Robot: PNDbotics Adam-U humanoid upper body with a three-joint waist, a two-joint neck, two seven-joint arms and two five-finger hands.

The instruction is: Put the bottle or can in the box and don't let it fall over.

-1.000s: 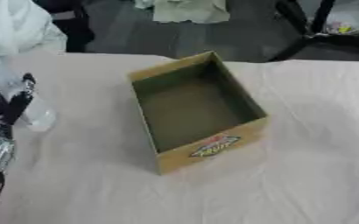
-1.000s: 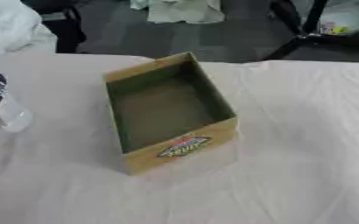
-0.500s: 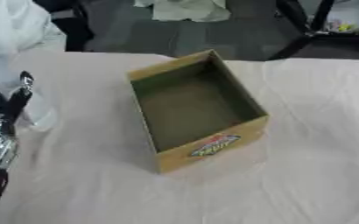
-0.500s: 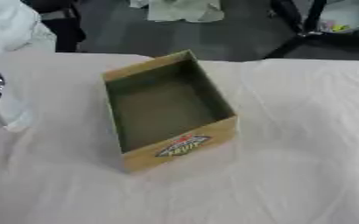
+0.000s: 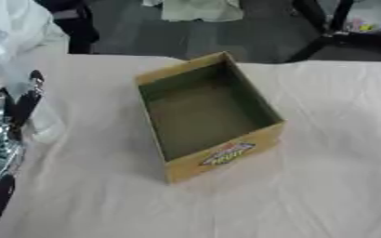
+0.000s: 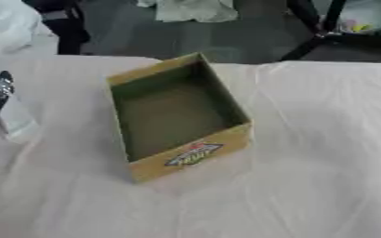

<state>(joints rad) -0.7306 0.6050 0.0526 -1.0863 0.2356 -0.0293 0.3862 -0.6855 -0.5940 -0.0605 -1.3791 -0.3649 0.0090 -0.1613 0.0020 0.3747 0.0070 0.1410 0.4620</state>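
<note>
- Tabletop [image 5: 324,195]: pale cloth with soft creases, running from the near edge back to a dark floor.
- Left hand [image 5: 5,125]: black and silver, at the left edge of the left eye view, cut off by the frame. Fingers reach up and away from the camera, set round a pale see-through shape. The blur leaves it unclear how far they curl, so I cannot tell whether they have closed on it.
- Bottle [image 5: 41,122]: clear, washed out, just to the right of the hand's fingers and touching or overlapped by them. Outline hard to make out; cap and label not legible. Stands on the cloth outside the box, apparently upright, though this is not certain.
- Box [image 5: 226,155]: open-topped cardboard, tan outside, well to the right of the hand and apart from it. Turned at an angle, one corner pointing away. Near short wall carries a printed label in red, green and yellow; wording too blurred to read.
- Box contents: dull green inner walls and floor showing, nothing lying inside.
- White bundle [image 5: 15,32]: crumpled plastic or cloth beyond the hand at the far left, partly cut off.
- Far background: dark floor, pale cloth heap [image 6: 190,8] at top centre, black legs of a stand [image 6: 312,28] at upper right, both cropped by the top edge.
</note>
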